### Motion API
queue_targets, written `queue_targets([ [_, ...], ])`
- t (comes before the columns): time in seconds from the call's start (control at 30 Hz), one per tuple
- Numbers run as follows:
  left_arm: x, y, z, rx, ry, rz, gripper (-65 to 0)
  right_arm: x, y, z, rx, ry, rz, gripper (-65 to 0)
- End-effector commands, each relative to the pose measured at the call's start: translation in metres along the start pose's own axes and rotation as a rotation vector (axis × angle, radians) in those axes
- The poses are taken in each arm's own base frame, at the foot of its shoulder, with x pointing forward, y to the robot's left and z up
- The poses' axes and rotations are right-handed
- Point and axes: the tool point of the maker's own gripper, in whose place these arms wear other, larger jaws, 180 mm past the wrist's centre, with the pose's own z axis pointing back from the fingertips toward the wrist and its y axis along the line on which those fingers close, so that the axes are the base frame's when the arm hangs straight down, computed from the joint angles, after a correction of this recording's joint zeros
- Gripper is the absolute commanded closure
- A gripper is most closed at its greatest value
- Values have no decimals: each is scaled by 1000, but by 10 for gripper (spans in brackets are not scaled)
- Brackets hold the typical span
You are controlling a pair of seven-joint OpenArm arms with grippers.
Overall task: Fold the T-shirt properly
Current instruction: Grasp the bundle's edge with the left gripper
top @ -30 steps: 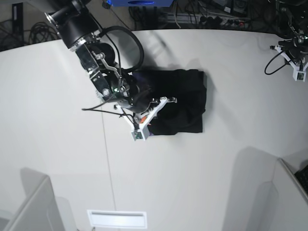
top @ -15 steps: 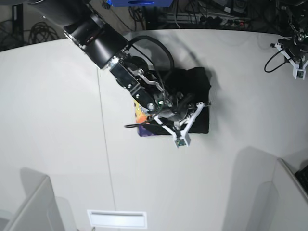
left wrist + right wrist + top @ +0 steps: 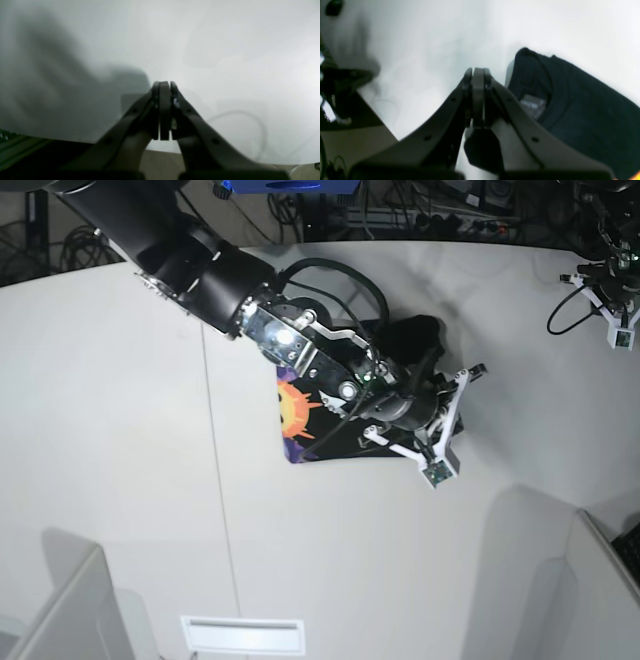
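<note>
On the right wrist view, check the right tool (image 3: 478, 72) first: its two dark fingers (image 3: 467, 82) are pressed flat together with no gap, and you will find no cloth between them. Just beside the tool, on its right, lies the T-shirt (image 3: 575, 100), black side up, with the collar and a small grey neck label (image 3: 532, 102) facing the camera. A sliver of orange print shows at the lower right corner of that view.

On the base view, locate the right arm (image 3: 220, 270) reaching from the upper left across the white bench (image 3: 120, 440). Its tool (image 3: 440, 395) sits at the T-shirt's right edge, above the cloth's far corner; from this view you cannot tell whether it touches the fabric. The T-shirt (image 3: 300, 415) lies near the middle of the bench, bunched under the arm, with the orange-yellow sun on purple exposed at its left end and black cloth toward the right.

On the left wrist view, note the left tool (image 3: 164, 86): fingers fully together, holding nothing, over bare bench. On the base view, this tool (image 3: 618, 310) stands at the far right edge, well apart from the T-shirt.
</note>
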Motion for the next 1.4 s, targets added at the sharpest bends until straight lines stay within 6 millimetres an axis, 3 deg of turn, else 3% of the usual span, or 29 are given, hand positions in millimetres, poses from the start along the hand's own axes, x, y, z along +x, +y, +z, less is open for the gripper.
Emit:
queue_targets([
  [0.0,12,0,6,8,-41,-19,0,13,-9,8,-18,-50,5,0],
  [0.23,45,-37,23,-96,-193,42,0,-3,-91,64,-142,-159,-238,0],
  [0.4,77,-66,26,-279,-303,168,0,-35,-135,114,-250,-199,-333,0],
  [0.5,90,-79,26,-329,-349,208,0,-63,-153,130,-312,-174,-384,0],
  [0.53,96,-84,26,-340,-367,225,-23,-74,-160,134,-334,-158,-398,0],
  [0.57,101,-89,25,-351,-380,239,-105,-83,-164,137,-351,-143,-405,0],
  [0.7,124,-118,24,-428,-417,220,-420,-107,-174,147,-399,-134,-403,0],
  [0.8,142,-150,24,-510,-431,162,-522,-120,-177,152,-425,-151,-400,0],
  [0.9,149,-180,15,-599,-417,176,-525,-129,-174,153,-429,-139,-408,0],
  [1.13,145,-231,-11,-745,-319,206,-525,-141,-175,155,-438,-110,-406,0],
  [1.37,151,-256,-23,-820,-273,216,-525,-147,-174,156,-442,-96,-408,0],
])
